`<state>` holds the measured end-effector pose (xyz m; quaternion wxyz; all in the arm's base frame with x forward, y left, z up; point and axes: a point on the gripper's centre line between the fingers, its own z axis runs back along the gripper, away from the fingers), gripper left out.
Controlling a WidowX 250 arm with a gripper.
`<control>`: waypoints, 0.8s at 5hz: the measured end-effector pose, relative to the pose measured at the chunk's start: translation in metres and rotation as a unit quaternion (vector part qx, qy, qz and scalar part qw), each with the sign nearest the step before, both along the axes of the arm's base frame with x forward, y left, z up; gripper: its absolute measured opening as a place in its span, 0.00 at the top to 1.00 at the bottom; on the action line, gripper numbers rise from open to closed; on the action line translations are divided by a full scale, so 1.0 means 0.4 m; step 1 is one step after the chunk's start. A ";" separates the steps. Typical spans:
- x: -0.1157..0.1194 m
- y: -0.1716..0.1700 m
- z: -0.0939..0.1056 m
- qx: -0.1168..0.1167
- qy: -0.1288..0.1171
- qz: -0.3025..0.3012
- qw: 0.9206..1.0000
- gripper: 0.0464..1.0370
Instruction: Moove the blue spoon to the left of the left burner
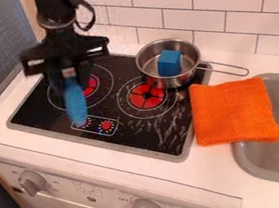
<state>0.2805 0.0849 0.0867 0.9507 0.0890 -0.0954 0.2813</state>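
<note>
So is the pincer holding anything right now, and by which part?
The blue spoon, held by its upper end in the pincer; whether that end is the handle, I can't tell.

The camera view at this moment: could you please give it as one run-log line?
black two-finger gripper: holding blue spoon upright | spoon: over black cooktop, not set down | silver metal pot: blue block inside
</note>
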 end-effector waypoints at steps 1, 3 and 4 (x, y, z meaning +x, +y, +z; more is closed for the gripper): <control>0.029 0.038 0.000 0.027 0.015 -0.087 0.996 0.68; 0.076 0.131 -0.014 0.072 0.017 -0.186 0.980 0.68; 0.095 0.193 -0.047 0.057 0.020 -0.173 0.983 0.68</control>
